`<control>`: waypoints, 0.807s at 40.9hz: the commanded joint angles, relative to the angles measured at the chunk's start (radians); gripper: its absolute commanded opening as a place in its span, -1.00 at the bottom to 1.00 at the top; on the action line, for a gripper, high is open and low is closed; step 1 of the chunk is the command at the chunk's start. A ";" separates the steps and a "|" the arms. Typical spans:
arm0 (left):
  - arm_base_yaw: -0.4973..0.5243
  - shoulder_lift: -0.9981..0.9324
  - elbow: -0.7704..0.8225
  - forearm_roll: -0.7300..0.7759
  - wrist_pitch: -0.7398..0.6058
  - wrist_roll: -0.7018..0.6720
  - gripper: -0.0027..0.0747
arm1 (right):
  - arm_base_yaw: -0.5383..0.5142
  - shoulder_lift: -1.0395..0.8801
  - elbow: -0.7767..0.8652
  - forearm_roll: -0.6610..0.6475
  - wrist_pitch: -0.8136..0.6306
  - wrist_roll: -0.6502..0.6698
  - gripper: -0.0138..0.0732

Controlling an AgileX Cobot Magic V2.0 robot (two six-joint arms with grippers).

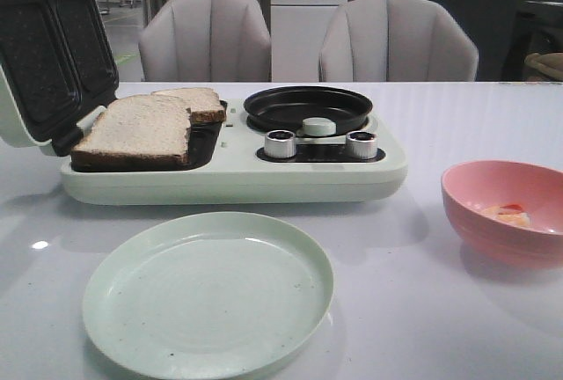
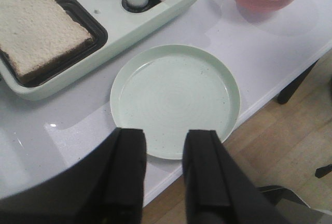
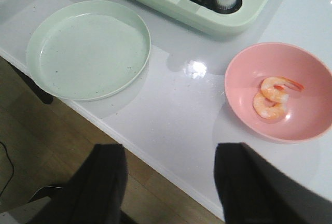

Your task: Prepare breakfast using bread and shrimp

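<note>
Two slices of bread (image 1: 141,125) lie overlapping on the open grill plate at the left of a pale green breakfast maker (image 1: 237,169); they also show in the left wrist view (image 2: 36,27). Two shrimp (image 3: 273,97) lie in a pink bowl (image 3: 306,125) at the table's right, also seen in the front view (image 1: 506,215). An empty pale green plate (image 1: 208,288) sits at the front. My left gripper (image 2: 165,136) is open, above the table's front edge by the plate (image 2: 176,94). My right gripper (image 3: 168,151) is partly open over the front edge, short of the bowl.
The maker's lid (image 1: 44,46) stands open at the far left. A black round pan (image 1: 308,107) and two silver knobs (image 1: 280,143) sit on its right half. Two grey chairs (image 1: 207,37) stand behind the table. Wooden floor lies beyond the front edge.
</note>
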 commanded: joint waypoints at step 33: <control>0.866 0.406 -0.283 -0.332 0.135 0.241 -0.67 | -0.006 0.000 -0.023 0.002 -0.065 0.002 0.44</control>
